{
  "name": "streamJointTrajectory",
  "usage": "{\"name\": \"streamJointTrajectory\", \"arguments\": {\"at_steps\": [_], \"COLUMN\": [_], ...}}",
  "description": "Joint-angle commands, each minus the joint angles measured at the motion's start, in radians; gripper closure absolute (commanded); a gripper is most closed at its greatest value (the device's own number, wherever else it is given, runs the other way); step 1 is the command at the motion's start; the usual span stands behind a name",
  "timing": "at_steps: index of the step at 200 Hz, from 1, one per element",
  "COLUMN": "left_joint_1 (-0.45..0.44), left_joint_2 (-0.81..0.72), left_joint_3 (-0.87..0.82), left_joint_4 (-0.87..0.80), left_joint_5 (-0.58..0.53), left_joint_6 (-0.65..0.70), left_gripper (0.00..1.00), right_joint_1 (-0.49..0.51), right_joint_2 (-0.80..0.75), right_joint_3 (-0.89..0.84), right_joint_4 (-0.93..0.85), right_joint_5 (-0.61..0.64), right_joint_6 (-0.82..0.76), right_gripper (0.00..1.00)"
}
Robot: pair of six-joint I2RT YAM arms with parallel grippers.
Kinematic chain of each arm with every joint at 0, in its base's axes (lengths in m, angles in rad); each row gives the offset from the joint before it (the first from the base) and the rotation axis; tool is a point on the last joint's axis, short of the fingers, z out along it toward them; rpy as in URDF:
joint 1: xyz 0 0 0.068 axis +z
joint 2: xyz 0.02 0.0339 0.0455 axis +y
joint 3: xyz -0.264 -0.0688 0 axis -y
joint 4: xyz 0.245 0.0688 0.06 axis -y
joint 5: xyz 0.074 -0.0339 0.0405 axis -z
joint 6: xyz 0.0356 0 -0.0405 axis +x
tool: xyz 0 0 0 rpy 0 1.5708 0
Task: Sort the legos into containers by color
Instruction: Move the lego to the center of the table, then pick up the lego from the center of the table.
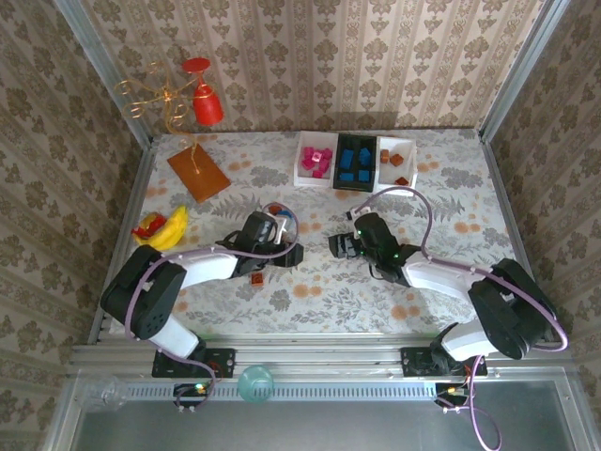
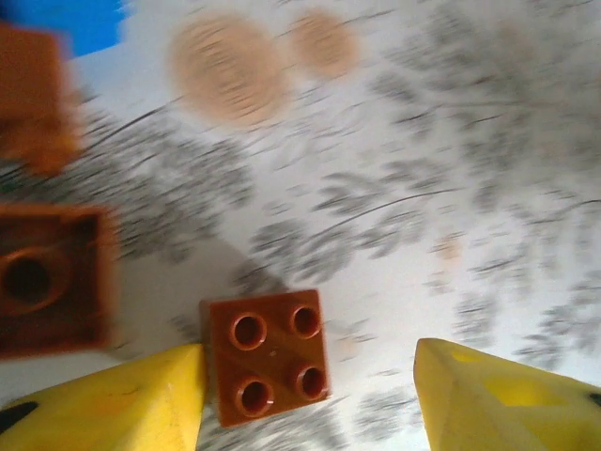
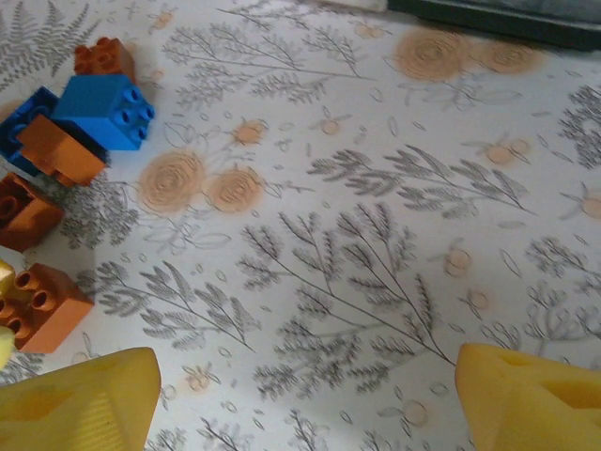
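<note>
A brown-orange lego (image 2: pixel 268 357) lies studs-up on the floral tabletop between the yellow fingers of my left gripper (image 2: pixel 308 362). It touches the left finger (image 2: pixel 122 404), and a wide gap separates it from the right finger (image 2: pixel 507 399), so the gripper is open. More legos lie just beyond: a brown one (image 2: pixel 47 277), an orange one (image 2: pixel 33 94) and a blue one (image 2: pixel 80 19). My right gripper (image 3: pixel 302 362) hovers open over bare cloth, with the same pile of legos (image 3: pixel 103 111) to its left. Both grippers (image 1: pixel 293 254) (image 1: pixel 336 246) face each other mid-table. The containers at the back hold pink (image 1: pixel 302 174), blue (image 1: pixel 339 162) and brown (image 1: pixel 409 162) legos.
A single brown lego (image 1: pixel 256 279) lies near the left arm. A yellow banana toy (image 1: pixel 164 228) and an orange-brown board (image 1: pixel 198 172) sit at the left. A red goblet with gold wire (image 1: pixel 204 99) stands at the back left. Metal rails border the table.
</note>
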Motion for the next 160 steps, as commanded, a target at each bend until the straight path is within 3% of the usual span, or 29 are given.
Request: {"name": "streamJointTrajectory", "arguments": {"at_steps": [1,43,59,102,160], "left_joint_1": [0.03,0.184,0.227,0.257,0.287], "left_joint_2": [-0.032,-0.187,-0.274,-0.475,-0.63], "left_joint_3": [-0.045,-0.164,-0.179,-0.179,-0.216], "left_joint_4": [0.145,0.12,0.052,-0.133,-0.203], "left_joint_5": [0.072,0.044,0.015,-0.082,-0.108], "left_joint_6": [-0.065,-0.108,-0.084,-0.005,0.018], "left_gripper": [0.39,0.39,0.38,0.35,0.34], "right_joint_1": [0.001,0.118,0.181,0.268,0.267], "right_joint_2": [-0.061,-0.018,0.071,0.282,0.504], "right_joint_3": [-0.036,-0.015,0.023,0.184,0.364], "right_joint_4": [0.043,0.063,0.092,0.082,-0.015], "right_joint_5": [0.048,0.064,0.055,0.008,0.004], "right_joint_6": [0.029,0.04,0.016,-0.115,-0.178], "right_gripper": [0.16,0.16,0.16,0.17,0.33]}}
